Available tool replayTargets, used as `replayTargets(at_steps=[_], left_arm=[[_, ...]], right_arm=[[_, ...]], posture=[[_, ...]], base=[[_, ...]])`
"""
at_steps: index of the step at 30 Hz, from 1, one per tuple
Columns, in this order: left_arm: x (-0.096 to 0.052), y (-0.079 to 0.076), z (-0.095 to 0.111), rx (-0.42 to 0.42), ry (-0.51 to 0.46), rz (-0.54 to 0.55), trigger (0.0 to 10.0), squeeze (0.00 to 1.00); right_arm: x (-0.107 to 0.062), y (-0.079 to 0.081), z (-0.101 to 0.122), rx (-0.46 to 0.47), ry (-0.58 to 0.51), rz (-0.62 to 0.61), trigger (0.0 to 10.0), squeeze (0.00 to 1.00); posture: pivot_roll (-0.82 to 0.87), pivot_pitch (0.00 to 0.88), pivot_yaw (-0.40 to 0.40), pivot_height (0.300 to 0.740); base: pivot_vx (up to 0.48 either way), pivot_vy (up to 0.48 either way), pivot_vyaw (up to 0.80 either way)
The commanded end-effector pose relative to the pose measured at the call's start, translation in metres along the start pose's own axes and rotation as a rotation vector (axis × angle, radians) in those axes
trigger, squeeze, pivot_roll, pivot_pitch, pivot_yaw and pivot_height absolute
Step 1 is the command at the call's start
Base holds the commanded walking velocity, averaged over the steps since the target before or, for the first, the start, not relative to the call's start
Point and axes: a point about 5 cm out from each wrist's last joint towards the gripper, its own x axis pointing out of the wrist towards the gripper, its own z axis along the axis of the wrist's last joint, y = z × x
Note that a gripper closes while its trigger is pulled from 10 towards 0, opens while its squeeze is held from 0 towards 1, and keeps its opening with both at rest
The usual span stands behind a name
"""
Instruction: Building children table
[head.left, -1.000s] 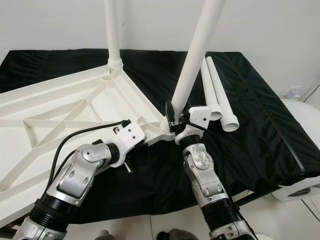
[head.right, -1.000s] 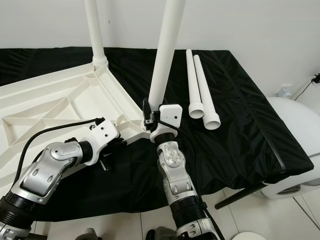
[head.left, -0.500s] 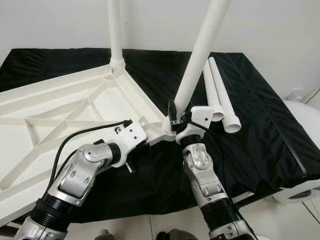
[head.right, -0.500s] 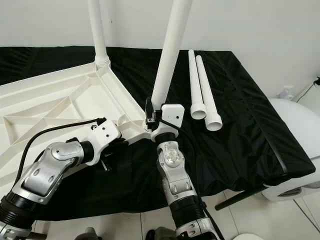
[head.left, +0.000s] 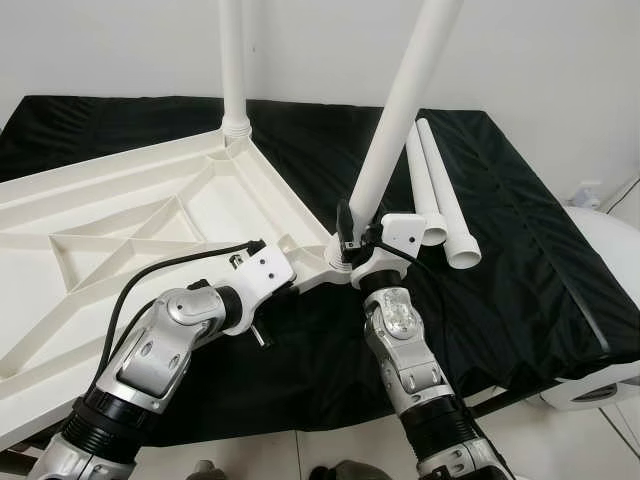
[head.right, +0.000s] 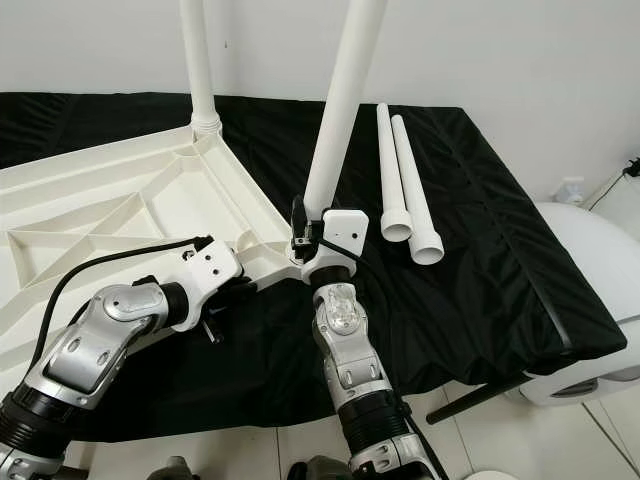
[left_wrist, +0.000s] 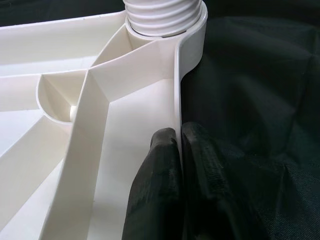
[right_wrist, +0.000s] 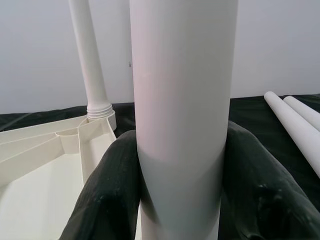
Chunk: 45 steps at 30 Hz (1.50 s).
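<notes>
Fingers of the left gripper (left_wrist: 177, 155) are pinched on the rim of the upturned tabletop (head.left: 150, 215), while the right gripper (head.left: 352, 235) is clasped round the table leg (head.left: 400, 105) at its corner socket. Beyond, one fitted leg (head.left: 232, 60) is seen upright and two spare legs (head.left: 440, 195) lie on the black cloth (head.left: 540, 260); because the held leg is tilted, its thread could be crossed or jammed
</notes>
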Motion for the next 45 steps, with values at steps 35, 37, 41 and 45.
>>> replayTargets(at_steps=[35, 37, 41, 45], left_arm=[[-0.008, 0.027, 0.01, -0.036, -0.05, 0.147, 10.0, 0.0], [-0.008, 0.028, 0.013, -0.046, -0.066, 0.15, 10.0, 0.0], [-0.007, 0.038, 0.03, -0.068, -0.145, 0.156, 10.0, 0.0], [-0.008, 0.041, 0.043, -0.093, -0.206, 0.141, 10.0, 0.0]], right_arm=[[0.025, -0.033, 0.032, 0.048, -0.056, -0.107, 10.0, 0.0], [0.029, -0.034, 0.037, 0.053, -0.068, -0.098, 10.0, 0.0], [0.048, -0.047, 0.056, 0.092, -0.095, -0.047, 10.0, 0.0], [0.052, -0.05, 0.056, 0.086, -0.084, 0.046, 10.0, 0.0]], posture=[[0.07, 0.009, -0.107, 0.74], [0.07, 0.007, -0.105, 0.74], [0.07, 0.0, -0.095, 0.74], [0.07, 0.0, -0.093, 0.74]], base=[[0.0, 0.0, 0.0], [0.0, 0.0, 0.0], [0.0, 0.0, 0.0], [0.0, 0.0, 0.0]])
